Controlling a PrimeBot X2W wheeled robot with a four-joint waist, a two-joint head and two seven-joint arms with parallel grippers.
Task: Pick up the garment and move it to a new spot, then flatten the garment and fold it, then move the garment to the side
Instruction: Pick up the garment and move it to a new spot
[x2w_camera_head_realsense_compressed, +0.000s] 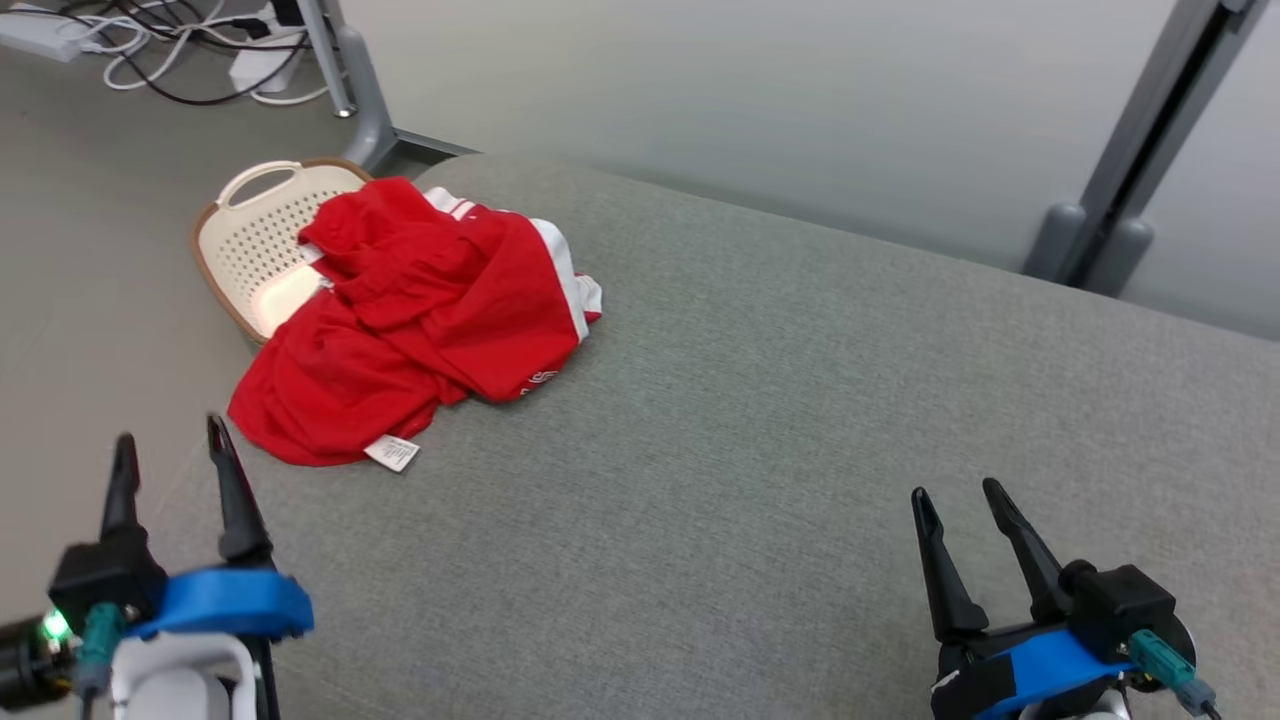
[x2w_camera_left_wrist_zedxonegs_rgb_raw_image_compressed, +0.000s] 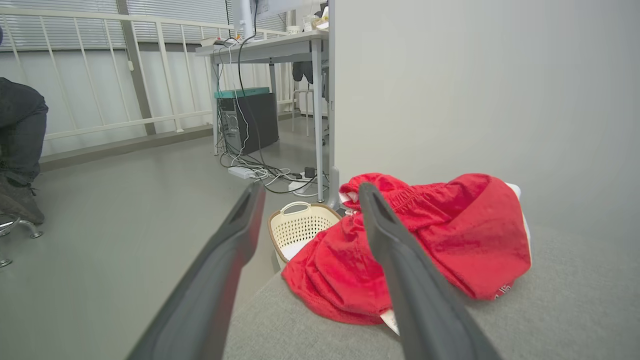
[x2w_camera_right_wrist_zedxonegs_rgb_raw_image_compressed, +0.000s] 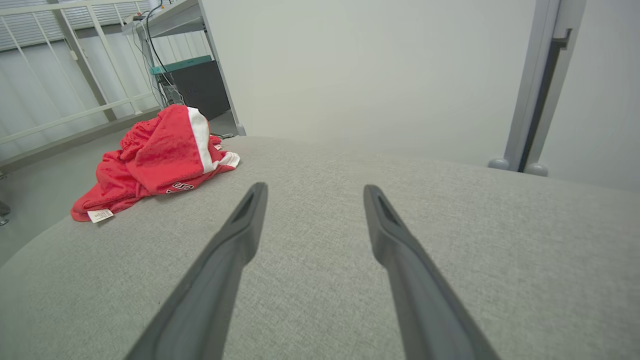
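Observation:
The garment (x2w_camera_head_realsense_compressed: 400, 320), red with white stripes and a white label, lies crumpled on the far left corner of the grey padded surface (x2w_camera_head_realsense_compressed: 760, 420). Part of it hangs over the edge towards a basket. In the left wrist view the garment (x2w_camera_left_wrist_zedxonegs_rgb_raw_image_compressed: 450, 240) sits just ahead of the fingers. My left gripper (x2w_camera_head_realsense_compressed: 170, 440) stands open at the lower left, short of the garment's near edge. My right gripper (x2w_camera_head_realsense_compressed: 955, 492) is open at the lower right, far from the garment (x2w_camera_right_wrist_zedxonegs_rgb_raw_image_compressed: 155, 160), with bare fabric surface between its fingers.
A cream perforated basket (x2w_camera_head_realsense_compressed: 255, 250) with a brown rim stands on the floor (x2w_camera_head_realsense_compressed: 70, 280) beside the surface's left edge, partly under the garment. Cables and a power strip (x2w_camera_head_realsense_compressed: 40, 35) lie on the floor beyond. A grey partition (x2w_camera_head_realsense_compressed: 760, 110) runs behind. A seated person's leg (x2w_camera_left_wrist_zedxonegs_rgb_raw_image_compressed: 20, 135) shows far left.

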